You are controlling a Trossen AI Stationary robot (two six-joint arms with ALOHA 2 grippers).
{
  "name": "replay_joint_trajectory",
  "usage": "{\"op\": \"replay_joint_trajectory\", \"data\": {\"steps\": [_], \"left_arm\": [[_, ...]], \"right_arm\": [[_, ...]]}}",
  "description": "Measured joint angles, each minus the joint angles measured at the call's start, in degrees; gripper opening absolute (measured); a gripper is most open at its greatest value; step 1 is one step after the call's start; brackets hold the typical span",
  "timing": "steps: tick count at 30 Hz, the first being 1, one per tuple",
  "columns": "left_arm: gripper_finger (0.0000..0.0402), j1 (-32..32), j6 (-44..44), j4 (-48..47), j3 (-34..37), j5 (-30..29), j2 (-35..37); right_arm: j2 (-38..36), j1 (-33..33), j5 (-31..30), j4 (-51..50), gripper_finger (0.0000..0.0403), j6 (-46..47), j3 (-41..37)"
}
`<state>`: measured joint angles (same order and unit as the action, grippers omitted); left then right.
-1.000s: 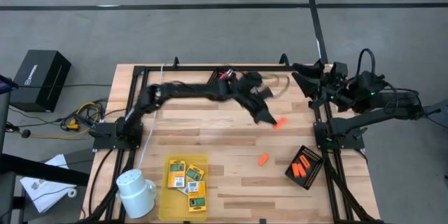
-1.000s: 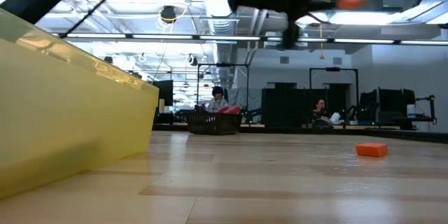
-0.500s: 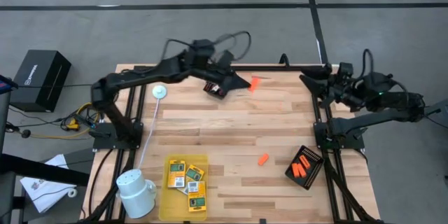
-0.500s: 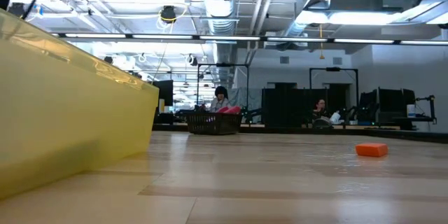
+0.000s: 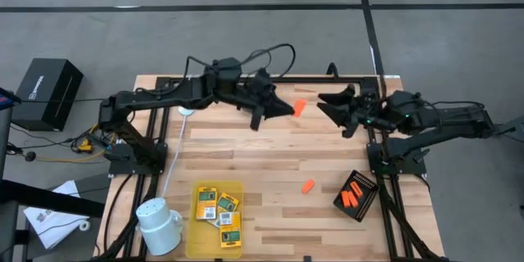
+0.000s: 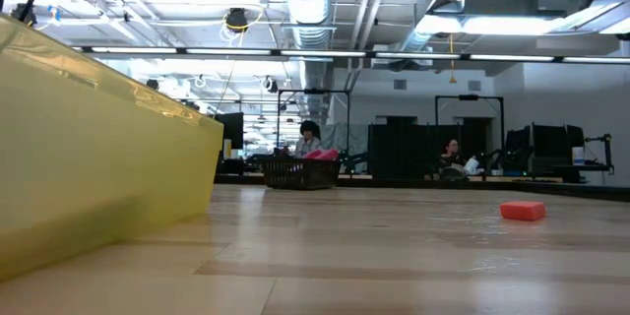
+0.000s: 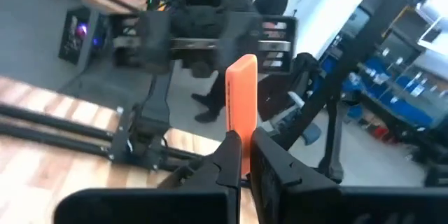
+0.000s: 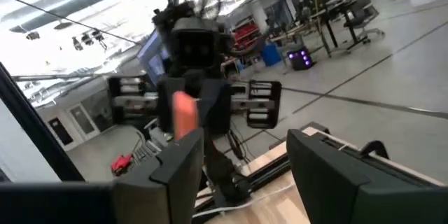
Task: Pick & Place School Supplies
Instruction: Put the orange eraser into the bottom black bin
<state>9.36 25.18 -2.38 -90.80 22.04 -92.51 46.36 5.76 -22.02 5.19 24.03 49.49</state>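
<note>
Left gripper [image 5: 285, 108]: raised over the far middle of the table [image 5: 270, 147]; its fingers [image 7: 231, 155] are clamped on an orange piece [image 5: 299, 106], which is seen standing upright between them in the left wrist view [image 7: 241, 112].
Right gripper [image 5: 332, 108]: held at the far right of the table, pointed toward the left gripper and just beside the held piece without touching it; its fingers [image 8: 175, 168] are partly open and nothing is gripped.
Loose orange piece [image 5: 308, 186]: lying alone on the wood toward the near right, also seen in the low view [image 6: 522, 211].
Black tray [image 5: 366, 203]: set at the near right edge, with several orange pieces [image 5: 352, 193] lying inside it.
Yellow tray [image 5: 193, 237]: placed at the near middle-left, with three yellow-and-green packets [image 5: 218, 209] resting in it; its wall fills the left of the low view [image 6: 98, 177].
White mug [image 5: 160, 223]: standing just beside the yellow tray, at the near left corner.
White disc [image 5: 187, 108]: partly covered by the left arm at the far left.
Scissor-like tool: not to be made out in any view.
Background: two people are seen seated far behind the table in the low view.
</note>
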Motion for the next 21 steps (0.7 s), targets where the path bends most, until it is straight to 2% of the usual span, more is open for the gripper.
{"op": "replay_joint_trajectory", "data": {"steps": [10,21], "left_arm": [[0.0005,-3.3,-2.1,3.0,0.0,-3.7,0.1],[0.0005,-3.0,-2.4,3.9,-0.1,-3.9,0.1]], "right_arm": [[7.1,-2.9,7.5,11.6,0.0197,2.6,0.1],[9.2,-3.1,9.8,11.6,0.0197,1.6,3.1]]}}
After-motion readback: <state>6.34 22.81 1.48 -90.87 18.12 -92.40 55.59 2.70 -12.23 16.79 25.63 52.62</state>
